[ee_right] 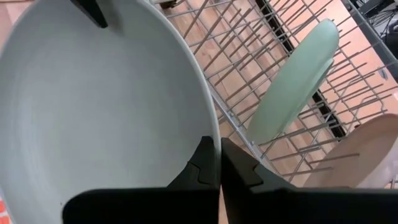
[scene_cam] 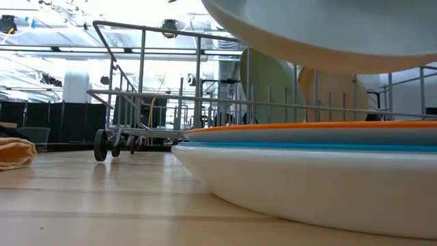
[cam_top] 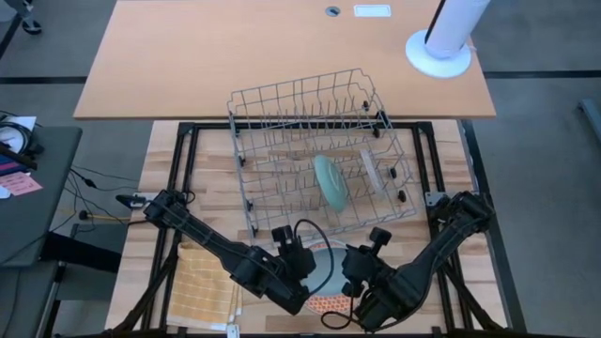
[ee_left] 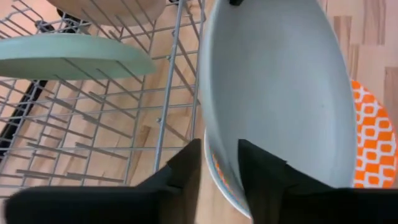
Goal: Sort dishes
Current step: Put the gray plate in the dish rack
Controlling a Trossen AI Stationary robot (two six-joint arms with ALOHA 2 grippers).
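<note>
A pale grey-white plate [cam_top: 325,265] hangs tilted above a stack of dishes [scene_cam: 321,171], whose top plate has an orange-red patterned face [ee_left: 373,146]. My left gripper [cam_top: 302,270] is shut on the plate's left rim. My right gripper [cam_top: 353,268] is shut on its right rim. In the wire rack [cam_top: 282,122] a teal-green plate [cam_top: 331,181] and a beige plate [cam_top: 374,169] stand on edge between the tines. The stack rests on the wooden table, just in front of the rack. My left gripper pinches the pale plate's rim [ee_left: 219,155] between its two fingers, one on the plate's face and one on its underside. It comes from the table's left. The plate is clear of the stack below. My right gripper pinches the opposite rim [ee_right: 214,127] between its two fingers, one on each face, coming from the table's right. The plate is held tilted, clear of the stack.
A yellow checked cloth [cam_top: 202,286] lies at the near left of the table. The rack's near wall [ee_left: 168,93] stands close behind the lifted plate. A white paper towel roll sits on the far desk.
</note>
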